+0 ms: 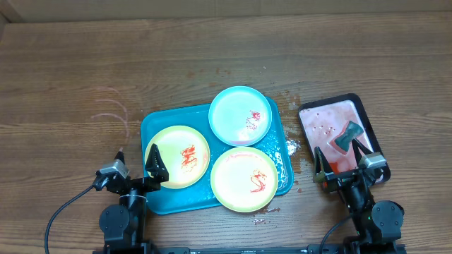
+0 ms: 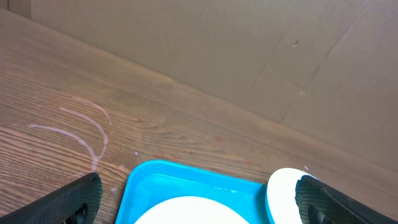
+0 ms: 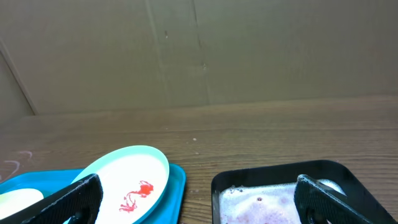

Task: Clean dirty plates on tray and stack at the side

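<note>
Turquoise plastic is our landmark: the tray [image 1: 164, 200] sits on the wooden table [image 1: 70, 70], and all three plates rest on it. The blue plate [image 1: 240, 115] lies at the tray's far right corner, poking out over the far rim. One yellowish plate [image 1: 177, 156] fills the tray's left half. The other yellowish plate [image 1: 244, 178] sits at the near right corner, hanging over the near rim and meeting the blue plate's edge. Each plate carries a red sauce smear near its middle, so we judge that none has been wiped. No plate stands on the bare wood beside the tray, so no stack has been started. Right of the tray, well apart from it, a small black tray [image 1: 314, 116] holds pinkish foam. A dark sponge [image 1: 347, 135] lies in that foam, untouched. Red specks [image 1: 263, 221] dot the wood just off the turquoise tray's near right corner, and more lie off its far right corner. A pale chalky mark [image 1: 113, 113] shows on the wood off the tray's far left corner. The left gripper [image 1: 136, 155] hangs at the tray's near left edge with its fingers spread wide and nothing between them, one finger over the first yellowish plate. The right gripper [image 1: 337, 149] hangs right of the tray, over the near end of the black tray, also spread wide and empty. As we read it, the whole job remains: fetch the sponge, scrub each plate, then pile all three on the wood beside the tray.
</note>
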